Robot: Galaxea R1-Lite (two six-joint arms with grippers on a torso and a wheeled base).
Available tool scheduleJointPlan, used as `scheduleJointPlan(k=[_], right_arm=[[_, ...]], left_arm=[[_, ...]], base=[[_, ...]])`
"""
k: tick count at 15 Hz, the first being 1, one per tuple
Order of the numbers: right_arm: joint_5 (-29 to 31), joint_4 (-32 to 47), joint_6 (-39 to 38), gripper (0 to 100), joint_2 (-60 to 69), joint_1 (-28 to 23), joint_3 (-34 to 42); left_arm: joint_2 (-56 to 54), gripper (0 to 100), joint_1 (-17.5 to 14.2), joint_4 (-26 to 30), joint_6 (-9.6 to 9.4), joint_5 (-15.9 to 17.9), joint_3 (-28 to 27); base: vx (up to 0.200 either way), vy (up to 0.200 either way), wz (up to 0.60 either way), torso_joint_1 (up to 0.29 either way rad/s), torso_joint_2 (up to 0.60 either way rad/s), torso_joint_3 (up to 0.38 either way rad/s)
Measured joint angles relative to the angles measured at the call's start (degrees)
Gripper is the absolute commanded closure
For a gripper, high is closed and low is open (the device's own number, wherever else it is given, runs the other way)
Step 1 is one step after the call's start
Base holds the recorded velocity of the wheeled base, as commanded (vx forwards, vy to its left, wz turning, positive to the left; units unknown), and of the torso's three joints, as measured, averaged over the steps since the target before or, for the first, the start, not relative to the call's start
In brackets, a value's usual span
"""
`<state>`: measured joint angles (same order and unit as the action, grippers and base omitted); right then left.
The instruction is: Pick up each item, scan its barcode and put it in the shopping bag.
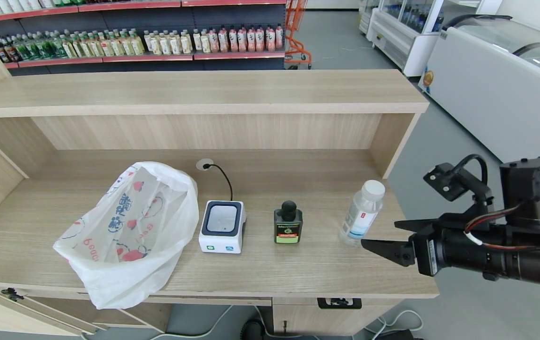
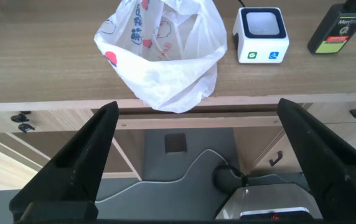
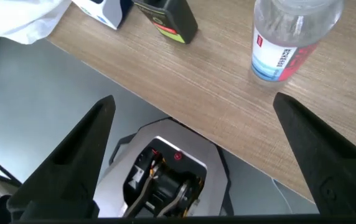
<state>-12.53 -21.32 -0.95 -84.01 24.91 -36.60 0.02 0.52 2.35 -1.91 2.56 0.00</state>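
Head high, wrists low, counter (image 1: 307,269) shared

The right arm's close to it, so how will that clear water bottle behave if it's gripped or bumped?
The water bottle stands upright, tall and narrow, so a sideways nudge would probably tip it, and being round it may then roll. Its clear plastic wall looks thin, so it likely gives under a firm squeeze.
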Motion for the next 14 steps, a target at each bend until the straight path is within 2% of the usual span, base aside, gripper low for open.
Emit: scheduleJointPlan(k=[4,9,12,14], right_arm=[[-0.62,-8.64,0.38,0,-6.92,0.23,0.29],[-1.52,-10.31,0.85,0,-11.89,1.9,-0.02],[-1.54,-16.55,1.27,0,-14.9,2.29,-0.3],[-1.65,-17.41,2.84,0,-16.6,2.44,-0.78]], left_arm=[[0.0,0,0.0,0.02,0.0,0.0,0.0],[0.0,0,0.02,0.0,-0.02,-0.02,0.0],[0.0,0,0.0,0.0,-0.02,-0.02,0.0],[0.0,0,0.0,0.0,0.0,-0.02,0.0]], base=[[0.0,0.0,0.0,0.0,0.0,0.0],[0.0,0.0,0.0,0.0,0.0,0.0],[0.0,0.0,0.0,0.0,0.0,0.0],[0.0,0.0,0.0,0.0,0.0,0.0]])
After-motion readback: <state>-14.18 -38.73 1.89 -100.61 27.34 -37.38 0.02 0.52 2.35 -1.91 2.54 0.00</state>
